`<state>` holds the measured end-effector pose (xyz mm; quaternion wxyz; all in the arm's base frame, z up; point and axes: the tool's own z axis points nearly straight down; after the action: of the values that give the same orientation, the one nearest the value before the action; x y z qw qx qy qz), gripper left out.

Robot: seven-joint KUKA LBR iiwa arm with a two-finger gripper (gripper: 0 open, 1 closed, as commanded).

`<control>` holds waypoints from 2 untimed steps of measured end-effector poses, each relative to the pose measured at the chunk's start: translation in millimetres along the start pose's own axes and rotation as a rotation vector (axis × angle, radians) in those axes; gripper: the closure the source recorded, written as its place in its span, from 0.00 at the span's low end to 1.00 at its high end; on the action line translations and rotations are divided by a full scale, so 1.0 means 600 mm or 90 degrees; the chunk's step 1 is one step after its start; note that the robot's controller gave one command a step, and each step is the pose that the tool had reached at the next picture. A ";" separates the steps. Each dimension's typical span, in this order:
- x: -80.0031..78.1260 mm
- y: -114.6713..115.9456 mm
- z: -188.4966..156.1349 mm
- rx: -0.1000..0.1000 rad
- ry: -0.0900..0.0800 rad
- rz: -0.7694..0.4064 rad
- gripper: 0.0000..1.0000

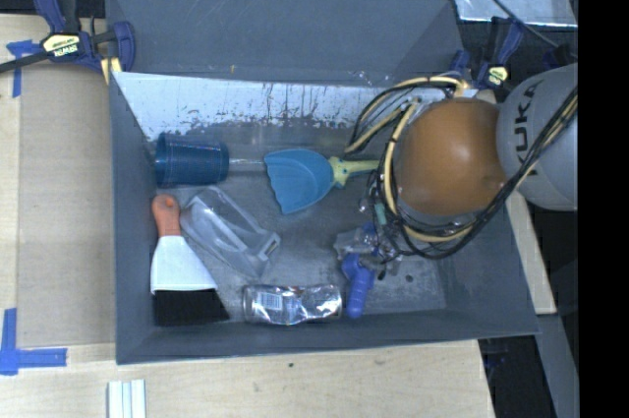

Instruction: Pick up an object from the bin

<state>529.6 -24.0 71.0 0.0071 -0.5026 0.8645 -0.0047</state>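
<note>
In the grey bin (275,32), the end effector (373,254) hangs low, its opening unclear.

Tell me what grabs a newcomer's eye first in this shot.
An orange-brown dome cover on the arm's wrist, ringed by cables, dominates the right side of the bin. A blue scoop with a pale yellow handle lies mid-bin, and a dark blue cup lies on its side at back left. At front left lies a brush with black bristles, next to a crumpled silver wrapper.
</note>
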 end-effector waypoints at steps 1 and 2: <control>0.000 0.000 -0.009 0.001 -0.001 0.000 1.00; 0.000 0.002 -0.071 -0.002 0.000 0.001 1.00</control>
<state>528.1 -23.4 113.8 0.0064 -0.5016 0.8651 -0.0031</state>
